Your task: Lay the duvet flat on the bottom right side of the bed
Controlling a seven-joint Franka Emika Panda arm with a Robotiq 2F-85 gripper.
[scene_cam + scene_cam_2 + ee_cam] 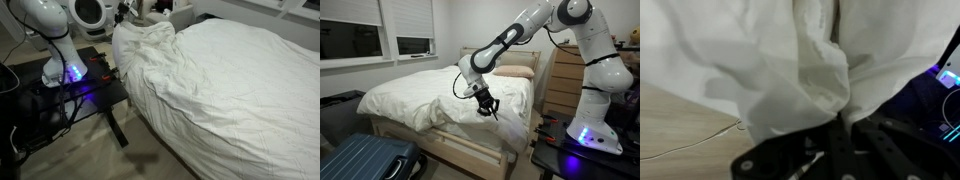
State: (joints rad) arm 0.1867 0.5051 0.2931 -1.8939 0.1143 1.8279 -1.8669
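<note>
In the wrist view the gripper (836, 128) is filling the bottom of the frame. Its dark fingers (868, 142) are pinching closed on a bunched fold of the duvet (760, 60), which is hanging in soft white pleats across the top and centre. Pale wood floor (675, 125) is showing at lower left, with a thin cable (690, 150) trailing across it.

In an exterior view the gripper (488, 104) is hanging at frame centre, just off the near edge of the bed (455, 150). It is holding up a peak of the duvet (430, 95) above the light wooden frame. A ribbed blue suitcase (365, 160) is crowding the lower left corner, leaving only a narrow strip of floor beside the bed.

In an exterior view the duvet (150, 55) is heaping into a wrinkled mound at top centre. Smoother, faintly striped white bedding is spreading over the bed (260, 110) towards the right. A black table (110, 92) is standing at left, close to the mattress corner.
</note>
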